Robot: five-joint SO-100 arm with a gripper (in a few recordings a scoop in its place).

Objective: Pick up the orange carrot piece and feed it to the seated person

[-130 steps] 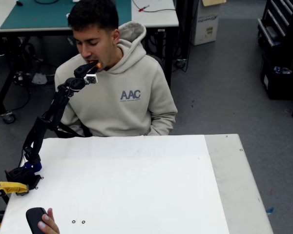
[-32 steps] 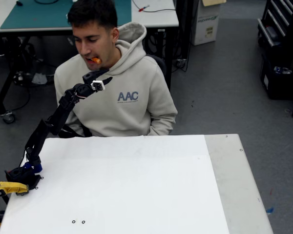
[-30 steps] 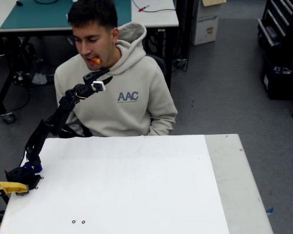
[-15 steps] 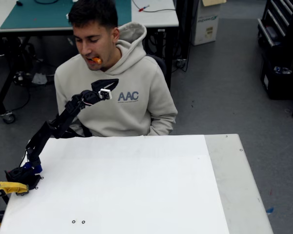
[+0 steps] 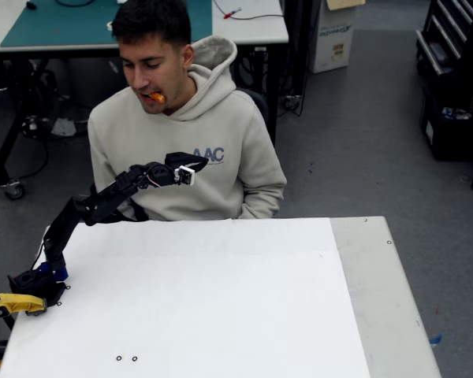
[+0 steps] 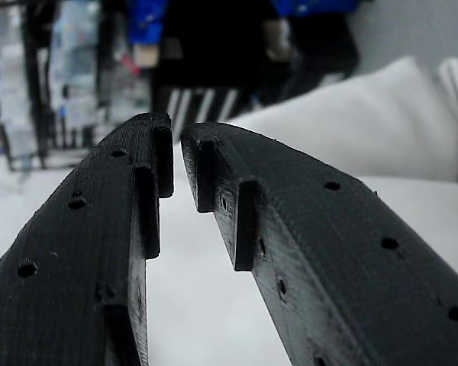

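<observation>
Since the earliest picture, when the claw held the small bright-orange carrot piece [image 5: 155,98] at the mouth, the piece has passed to the seated person in the light beige hoodie [image 5: 213,142], who now grips it between the lips, and the black two-finger claw [image 5: 194,163] has dropped from face height to chest level, just beside the blue letters on the hoodie. In the wrist view the claw [image 6: 176,164] holds nothing: its two black fingers [image 6: 122,221] stand almost closed, with only a thin slit between the tips.

By my judgement the feeding itself is done and the step in hand is the retreat. The next move calls for folding the arm back and down over the white counter [image 5: 221,299], keeping clear of the person's chest and arms.

Counted: one carrot piece, one seated person, one black arm with one claw, one white counter, one yellow plastic clamp [image 5: 13,303] at the arm's base.
</observation>
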